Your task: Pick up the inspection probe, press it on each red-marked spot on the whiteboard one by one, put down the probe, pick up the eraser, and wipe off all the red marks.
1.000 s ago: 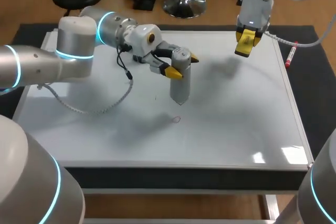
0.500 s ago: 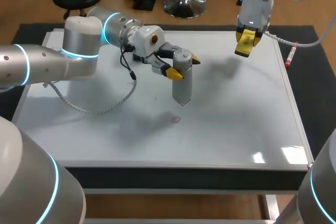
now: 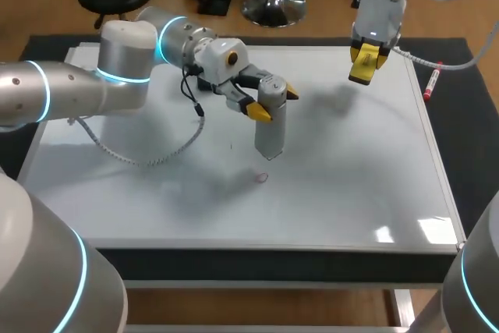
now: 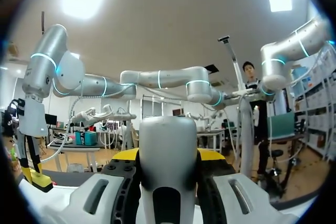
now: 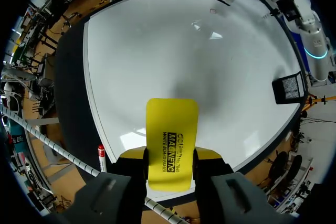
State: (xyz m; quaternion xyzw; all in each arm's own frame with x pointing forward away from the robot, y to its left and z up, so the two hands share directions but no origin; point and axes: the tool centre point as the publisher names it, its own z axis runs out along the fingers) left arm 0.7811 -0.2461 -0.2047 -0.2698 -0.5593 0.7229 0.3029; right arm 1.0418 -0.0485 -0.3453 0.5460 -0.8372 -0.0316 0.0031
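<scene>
While your left tool (image 3: 274, 102) grips the probe (image 3: 269, 132) upright over the whiteboard (image 3: 351, 161) near a red mark (image 3: 262, 178), your right tool (image 3: 365, 60) clamps the yellow eraser (image 5: 171, 140).

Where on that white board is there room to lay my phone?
The board's front strip and right half, from the red mark toward the marker, lie bare. Crowded mid-board, where the left hand holds the probe by that mark.

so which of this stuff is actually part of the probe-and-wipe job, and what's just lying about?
Job: inspection probe in the left hand; eraser in the right hand; whiteboard; red mark.
Lying about: red marker, beside the whiteboard.
</scene>
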